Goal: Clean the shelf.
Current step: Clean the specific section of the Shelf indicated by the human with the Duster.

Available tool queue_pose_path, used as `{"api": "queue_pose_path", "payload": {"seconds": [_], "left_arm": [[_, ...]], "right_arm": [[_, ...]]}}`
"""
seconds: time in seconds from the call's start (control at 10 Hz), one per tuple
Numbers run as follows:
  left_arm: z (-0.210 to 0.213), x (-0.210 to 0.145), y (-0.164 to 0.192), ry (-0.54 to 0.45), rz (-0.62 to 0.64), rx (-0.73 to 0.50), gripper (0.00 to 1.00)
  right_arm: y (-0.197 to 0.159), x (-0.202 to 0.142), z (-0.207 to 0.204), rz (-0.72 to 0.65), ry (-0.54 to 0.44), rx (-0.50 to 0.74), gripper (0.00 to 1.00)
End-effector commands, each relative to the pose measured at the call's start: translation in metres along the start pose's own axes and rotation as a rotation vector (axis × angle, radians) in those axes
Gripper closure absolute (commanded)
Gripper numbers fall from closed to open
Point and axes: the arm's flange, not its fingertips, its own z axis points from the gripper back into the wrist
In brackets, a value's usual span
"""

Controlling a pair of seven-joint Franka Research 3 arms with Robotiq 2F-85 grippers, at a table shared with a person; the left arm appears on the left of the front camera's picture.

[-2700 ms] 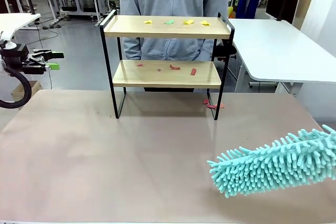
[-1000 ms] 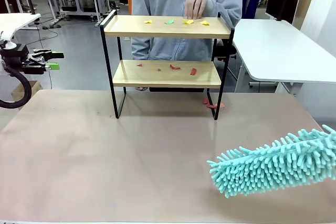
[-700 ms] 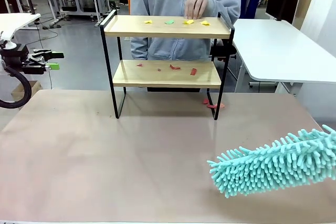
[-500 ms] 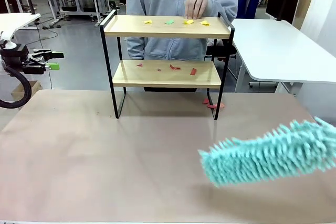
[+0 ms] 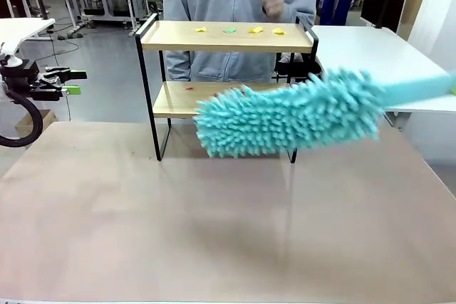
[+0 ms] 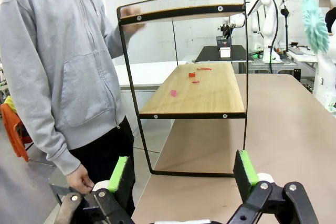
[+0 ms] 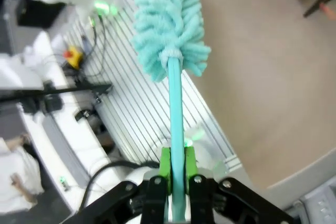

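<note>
Left gripper [image 6: 182,171]: black linkage body, silver screws, green pads [image 6: 119,173]. Thick black cable [image 5: 31,119] looped at left edge of front view. Right gripper [image 7: 177,165]: black, green-padded. Person [image 6: 63,61]: grey zip hoodie with front pocket, black trousers.
</note>
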Motion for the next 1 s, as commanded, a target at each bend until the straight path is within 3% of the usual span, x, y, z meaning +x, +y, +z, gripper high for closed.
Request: {"api": "queue_pose_path", "payload": {"seconds": [0.0,0.3,0.5,0.6,0.7,0.8,0.9], "left_arm": [[0.0,0.002,0.0,0.002,-0.003,-0.002,0.0],[0.0,0.002,0.0,0.002,-0.003,-0.002,0.0],[0.0,0.002,0.0,0.002,-0.003,-0.002,0.0],[0.0,0.002,0.0,0.002,-0.003,-0.002,0.0],[0.0,0.002,0.0,0.002,-0.003,-0.002,0.0],[0.0,0.002,0.0,0.002,-0.003,-0.002,0.0],[0.0,0.002,0.0,0.002,-0.003,-0.002,0.0]], "right_arm": [[0.032,0.043,0.016,-0.125,-0.115,-0.023,0.87],[0.067,0.128,0.027,-0.406,-0.208,-0.07,0.87],[0.069,0.172,0.017,-0.486,-0.307,-0.088,0.87],[0.069,0.185,0.015,-0.499,-0.338,-0.117,0.87],[0.068,0.181,0.013,-0.381,-0.282,-0.1,0.87],[0.065,0.176,0.01,-0.474,-0.291,-0.073,0.87],[0.065,0.176,0.01,-0.474,-0.291,-0.073,0.87]]}}
